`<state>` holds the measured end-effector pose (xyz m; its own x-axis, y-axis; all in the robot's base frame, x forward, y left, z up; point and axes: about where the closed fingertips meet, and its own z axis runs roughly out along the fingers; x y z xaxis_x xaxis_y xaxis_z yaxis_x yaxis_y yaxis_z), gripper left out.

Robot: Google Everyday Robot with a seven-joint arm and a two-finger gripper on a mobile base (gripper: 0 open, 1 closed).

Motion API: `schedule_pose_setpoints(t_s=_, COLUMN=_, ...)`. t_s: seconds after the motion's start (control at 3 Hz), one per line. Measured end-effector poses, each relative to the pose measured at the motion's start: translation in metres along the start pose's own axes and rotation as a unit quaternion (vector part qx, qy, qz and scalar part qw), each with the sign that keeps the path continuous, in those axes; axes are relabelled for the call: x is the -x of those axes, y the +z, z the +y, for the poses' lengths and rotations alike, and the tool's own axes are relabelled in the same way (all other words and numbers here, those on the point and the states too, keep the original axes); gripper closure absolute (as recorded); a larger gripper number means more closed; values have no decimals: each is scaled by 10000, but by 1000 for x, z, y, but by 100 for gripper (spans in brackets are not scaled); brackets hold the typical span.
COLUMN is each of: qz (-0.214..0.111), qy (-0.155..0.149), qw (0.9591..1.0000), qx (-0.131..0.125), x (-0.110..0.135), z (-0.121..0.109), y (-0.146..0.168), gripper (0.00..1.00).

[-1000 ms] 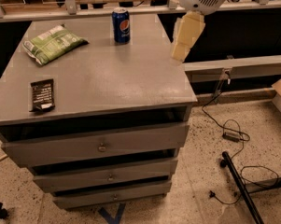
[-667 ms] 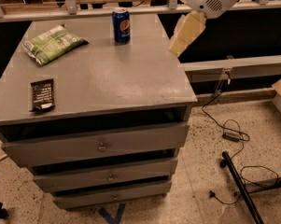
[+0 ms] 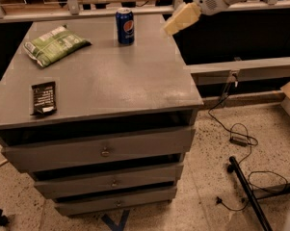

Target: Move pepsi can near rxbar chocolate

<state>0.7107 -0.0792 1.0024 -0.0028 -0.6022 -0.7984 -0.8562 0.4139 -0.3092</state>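
The pepsi can (image 3: 125, 26) stands upright at the back middle of the grey cabinet top (image 3: 111, 76). The rxbar chocolate (image 3: 44, 98), a flat black wrapper with white text, lies near the front left edge. My gripper (image 3: 181, 19) hangs in the air at the top right, over the cabinet's back right corner and to the right of the can, apart from it. It holds nothing.
A green crinkly snack bag (image 3: 54, 45) lies at the back left of the cabinet top. Drawers (image 3: 103, 150) face the front. Cables (image 3: 238, 138) and a black stand leg (image 3: 248, 191) lie on the floor to the right. A railing runs behind the cabinet.
My gripper has moved level toward the back and slightly left, tilting more sideways. The can, bar and bag have not moved.
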Motion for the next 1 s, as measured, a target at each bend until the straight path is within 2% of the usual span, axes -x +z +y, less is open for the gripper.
schedule_pose_setpoints(t_s=0.33, qz=-831, qy=231, qw=9960, qx=-212, x=34, z=-36, y=55, gripper=0)
schedule_pose_setpoints(t_s=0.67, qz=-1145, qy=655, qw=9908, qx=-313, x=54, z=-48, y=90, gripper=0)
schedule_pose_setpoints(t_s=1.0, qz=-1145, qy=655, qw=9908, qx=-313, x=54, z=-48, y=90, gripper=0)
